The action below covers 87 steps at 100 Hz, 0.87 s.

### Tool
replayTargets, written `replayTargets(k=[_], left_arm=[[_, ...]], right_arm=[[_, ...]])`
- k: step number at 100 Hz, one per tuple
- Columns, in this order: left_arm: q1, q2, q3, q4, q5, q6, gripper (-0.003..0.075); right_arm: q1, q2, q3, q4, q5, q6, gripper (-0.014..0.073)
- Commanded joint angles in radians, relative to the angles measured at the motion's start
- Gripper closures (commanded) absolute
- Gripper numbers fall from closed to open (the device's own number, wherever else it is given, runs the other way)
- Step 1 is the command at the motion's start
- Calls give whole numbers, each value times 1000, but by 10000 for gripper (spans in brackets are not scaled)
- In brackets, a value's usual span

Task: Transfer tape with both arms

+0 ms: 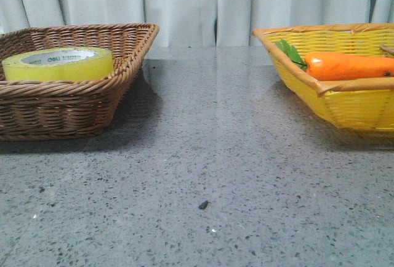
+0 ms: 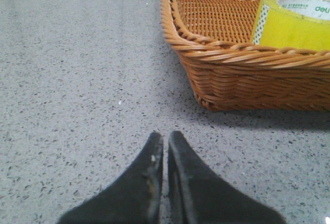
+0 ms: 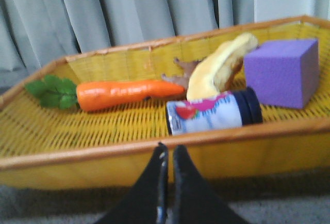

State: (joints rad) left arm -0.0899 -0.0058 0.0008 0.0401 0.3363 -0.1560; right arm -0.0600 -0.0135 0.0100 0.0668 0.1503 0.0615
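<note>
Bench [image 1: 209, 156] between the brown basket [image 1: 74, 113] and the yellow basket [image 1: 351, 104] is open; only a small dark speck [image 1: 203, 205] lies on it. Brown basket: raised woven walls all round; the tape [image 1: 58, 64] stands inside with bare floor beside it, open above. Yellow basket: crowded with a carrot [image 3: 124, 94], a bottle [image 3: 214, 112], a purple block [image 3: 281, 72] and a pale yellow item [image 3: 219, 69], little room between. Curtain [image 1: 197, 5] closes off the far side.
</note>
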Motion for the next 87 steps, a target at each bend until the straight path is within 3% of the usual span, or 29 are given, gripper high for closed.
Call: replayTargets(k=[1, 28, 87], left_arm=[[2, -31, 13, -7, -49, -8, 741], [2, -31, 13, -7, -49, -8, 741], [2, -31, 13, -7, -49, -8, 741]], right_arm=[[-4, -18, 22, 2, 18, -18, 668], [-4, -18, 22, 2, 159, -18, 668], [-4, -18, 22, 2, 159, -18, 668]])
